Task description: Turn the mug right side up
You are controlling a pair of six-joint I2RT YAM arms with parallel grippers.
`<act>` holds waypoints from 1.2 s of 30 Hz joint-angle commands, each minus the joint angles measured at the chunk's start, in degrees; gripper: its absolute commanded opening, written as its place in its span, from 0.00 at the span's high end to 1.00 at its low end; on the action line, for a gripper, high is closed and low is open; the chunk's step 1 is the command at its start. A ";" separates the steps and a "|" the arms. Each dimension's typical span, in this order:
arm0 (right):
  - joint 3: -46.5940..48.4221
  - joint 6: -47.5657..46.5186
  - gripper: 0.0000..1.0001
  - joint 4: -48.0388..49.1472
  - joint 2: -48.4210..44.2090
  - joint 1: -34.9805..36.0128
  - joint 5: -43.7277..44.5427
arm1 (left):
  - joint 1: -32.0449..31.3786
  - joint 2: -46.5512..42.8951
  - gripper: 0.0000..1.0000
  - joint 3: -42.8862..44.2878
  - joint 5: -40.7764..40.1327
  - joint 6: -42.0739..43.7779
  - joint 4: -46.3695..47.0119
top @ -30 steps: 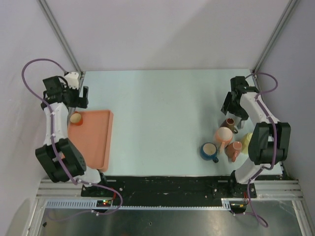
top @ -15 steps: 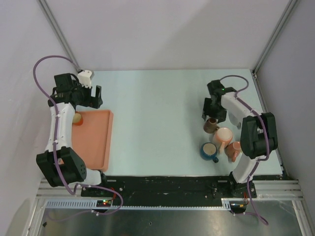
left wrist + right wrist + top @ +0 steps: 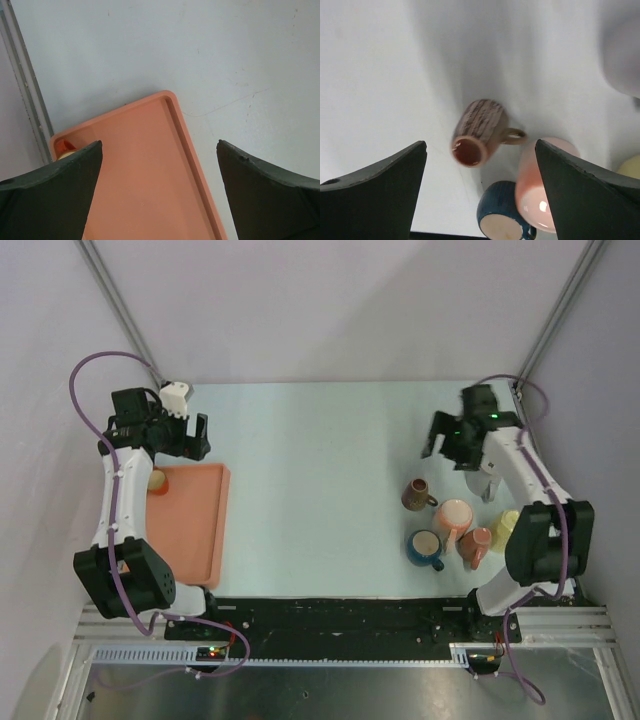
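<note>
A brown ribbed mug (image 3: 415, 494) stands on the pale table with its mouth facing up and its handle to the right. The right wrist view shows it slightly blurred (image 3: 480, 131), dark inside. My right gripper (image 3: 452, 447) is open and empty. It hangs above and behind the mug, apart from it, and the mug shows between the fingertips of the gripper in the wrist view (image 3: 480, 144). My left gripper (image 3: 188, 443) is open and empty over the far end of the orange tray (image 3: 195, 530), as the left wrist view (image 3: 160, 142) also shows.
A blue mug (image 3: 426, 547), a pink mug (image 3: 455, 515), a small salmon mug (image 3: 476, 543) and a yellow one (image 3: 507, 525) crowd the near right, just beside the brown mug. A small yellowish cup (image 3: 155, 480) sits at the tray's far left corner.
My right gripper let go of the brown mug and drew back up toward the far right. The mug now stands free, left of the group. The left arm shifted right, then stayed.
</note>
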 commanded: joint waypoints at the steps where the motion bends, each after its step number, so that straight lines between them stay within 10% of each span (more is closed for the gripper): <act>1: -3.80 11.83 0.06 0.21 -2.55 -9.36 -6.00 | -0.58 -0.45 0.01 2.48 1.59 0.42 -0.09; 10: -4.51 -1.18 0.22 5.32 -1.38 -13.26 -10.22 | -1.88 -1.45 0.02 0.99 2.15 1.10 -0.10; 23: -17.39 -65.86 0.19 0.17 -12.54 -5.15 -20.40 | -2.55 -0.64 0.04 2.68 4.50 2.55 -0.07; 36: -18.33 -74.97 0.27 10.03 -0.39 -1.97 -16.99 | -2.56 -1.99 0.04 1.90 3.47 3.55 -0.08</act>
